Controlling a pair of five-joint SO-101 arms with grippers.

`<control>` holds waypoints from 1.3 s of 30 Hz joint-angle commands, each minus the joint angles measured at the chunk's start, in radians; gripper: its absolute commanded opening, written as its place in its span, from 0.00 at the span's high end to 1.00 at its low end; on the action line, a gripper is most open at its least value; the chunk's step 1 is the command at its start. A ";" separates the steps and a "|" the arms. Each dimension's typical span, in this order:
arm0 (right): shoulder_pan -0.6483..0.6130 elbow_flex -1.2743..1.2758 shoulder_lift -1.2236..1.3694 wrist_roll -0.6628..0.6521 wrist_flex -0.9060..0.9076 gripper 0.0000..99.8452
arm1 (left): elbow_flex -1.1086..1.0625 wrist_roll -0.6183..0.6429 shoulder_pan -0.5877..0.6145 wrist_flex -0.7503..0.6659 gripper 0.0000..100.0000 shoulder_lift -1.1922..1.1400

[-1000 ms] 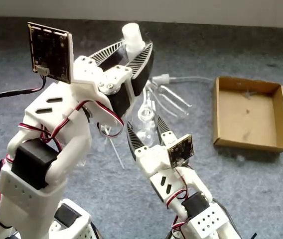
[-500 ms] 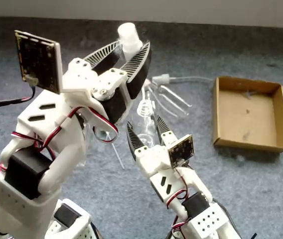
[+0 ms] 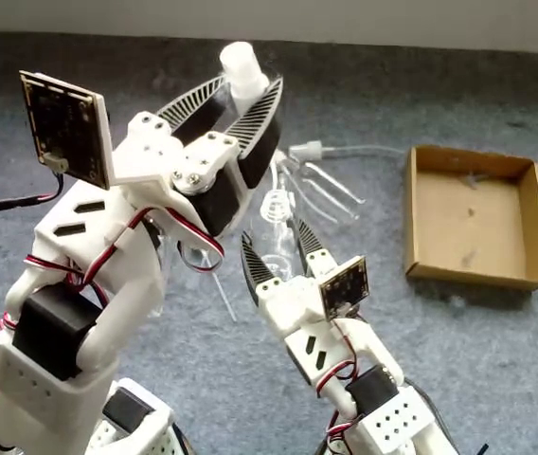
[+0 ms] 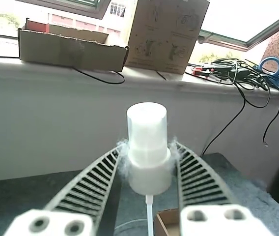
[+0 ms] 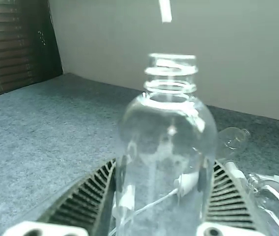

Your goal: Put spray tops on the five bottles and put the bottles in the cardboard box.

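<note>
— What is changing at the spray top (image 4: 147,125)?
— My left gripper (image 4: 148,150), clamped on it, is shifting it slightly aside; its tube (image 5: 165,11) is now hanging just above the neck of the bottle (image 5: 166,142), which my right gripper (image 5: 164,169) is gripping upright.
— Meaning?
— Insertion is coming next, I judge; the cardboard box (image 3: 468,223) is waiting well apart.

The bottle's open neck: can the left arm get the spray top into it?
Probably yes: the left gripper holds the spray top above the bottle, its tube hanging over the open neck, nothing between.
</note>
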State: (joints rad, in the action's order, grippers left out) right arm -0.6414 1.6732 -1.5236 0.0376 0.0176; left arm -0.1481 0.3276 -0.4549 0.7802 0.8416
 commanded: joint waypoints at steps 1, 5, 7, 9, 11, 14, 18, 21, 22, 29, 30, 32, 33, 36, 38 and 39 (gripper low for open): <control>-0.004 0.128 -0.008 0.006 0.002 0.80 | 0.002 0.006 0.010 -0.041 1.00 0.008; -0.004 0.128 -0.008 0.006 0.002 0.80 | -0.015 0.006 0.010 -0.041 1.00 0.010; -0.004 0.128 -0.008 0.006 0.002 0.80 | -0.056 0.006 0.010 -0.044 1.00 0.015; -0.004 0.128 -0.008 0.006 0.002 0.80 | -0.093 0.006 0.010 -0.044 1.00 0.015; -0.004 0.128 -0.008 0.006 0.002 0.80 | -0.110 0.008 0.010 -0.046 1.00 0.016; -0.004 0.128 -0.008 0.006 0.002 0.80 | -0.113 0.008 0.010 -0.046 1.00 0.016; -0.004 0.128 -0.008 0.006 0.002 0.80 | -0.124 0.011 0.010 -0.040 1.00 0.012; -0.004 0.128 -0.008 0.006 0.002 0.80 | -0.200 0.012 0.010 -0.043 1.00 0.016; -0.004 0.128 -0.008 0.006 0.002 0.80 | -0.232 0.012 0.010 -0.044 1.00 0.016; -0.004 0.128 -0.008 0.006 0.002 0.80 | -0.435 0.008 0.010 -0.141 1.00 0.016; -0.004 0.128 -0.008 0.006 0.002 0.80 | -0.466 0.008 0.010 -0.172 1.00 0.016; -0.004 0.128 -0.008 0.006 0.002 0.80 | -0.527 0.006 0.010 -0.241 1.00 0.018; -0.004 0.128 -0.008 0.006 0.002 0.80 | -0.553 0.006 0.012 -0.270 1.00 0.018; -0.004 0.128 -0.008 0.006 0.002 0.80 | -0.591 0.006 0.010 -0.325 1.00 0.019; -0.004 0.128 -0.008 0.006 0.002 0.80 | -0.593 0.006 0.010 -0.328 1.00 0.039; -0.004 0.128 -0.008 0.006 0.002 0.80 | -0.595 0.006 0.010 -0.327 1.00 0.058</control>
State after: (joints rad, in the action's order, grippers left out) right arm -0.6383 1.6732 -1.5236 0.0391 0.0176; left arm -0.7449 0.3291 -0.4534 0.4933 0.8447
